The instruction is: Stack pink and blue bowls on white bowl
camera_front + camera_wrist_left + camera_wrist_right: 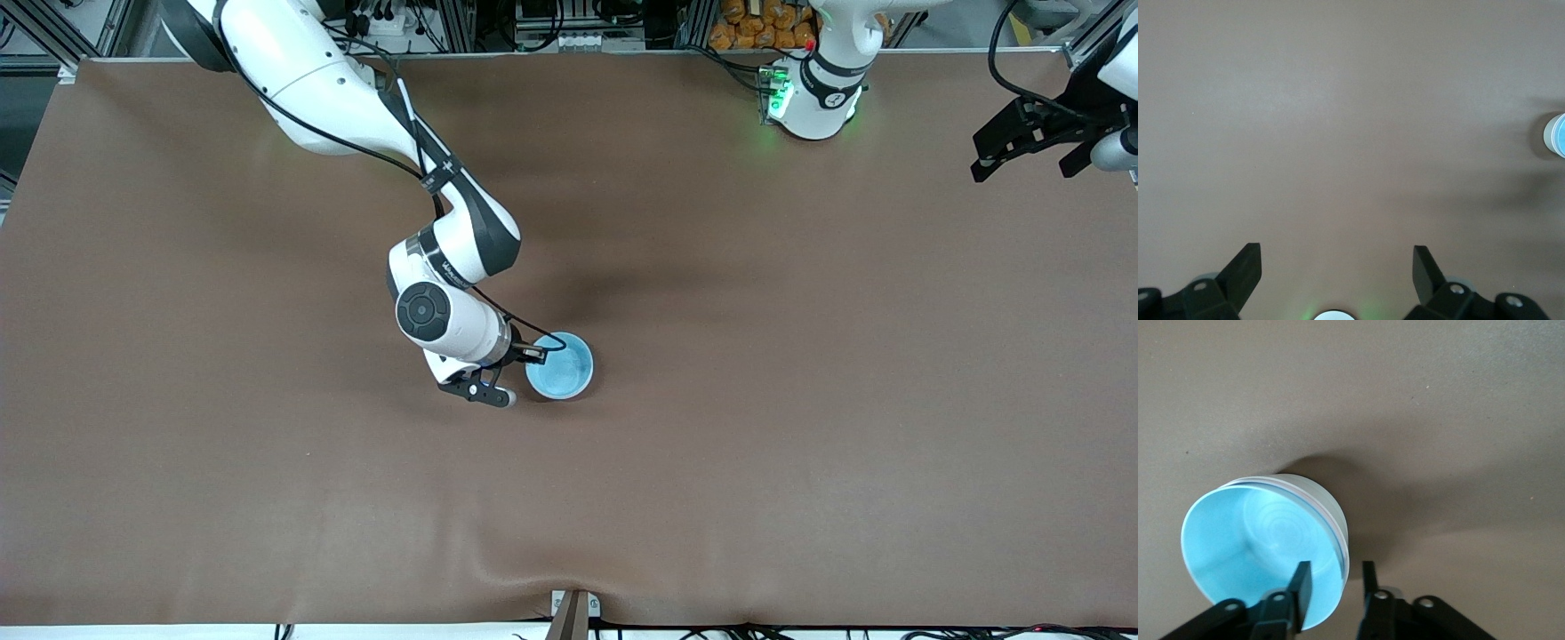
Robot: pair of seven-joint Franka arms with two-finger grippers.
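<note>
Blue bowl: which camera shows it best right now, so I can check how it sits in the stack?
The right wrist view: the blue bowl sits large in the lower left of the frame, nested with a pink rim line and a white wall below, the right gripper straddling its rim. The front view shows only its blue inside from above. The left wrist view catches a sliver at the edge.

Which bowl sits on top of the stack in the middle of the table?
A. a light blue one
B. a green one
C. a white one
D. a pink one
A: the blue bowl is uppermost, its light blue inside open to view, with only thin pink and white rims showing beneath it in the right wrist view; the right gripper straddles its rim, one finger inside, one outside.
</note>
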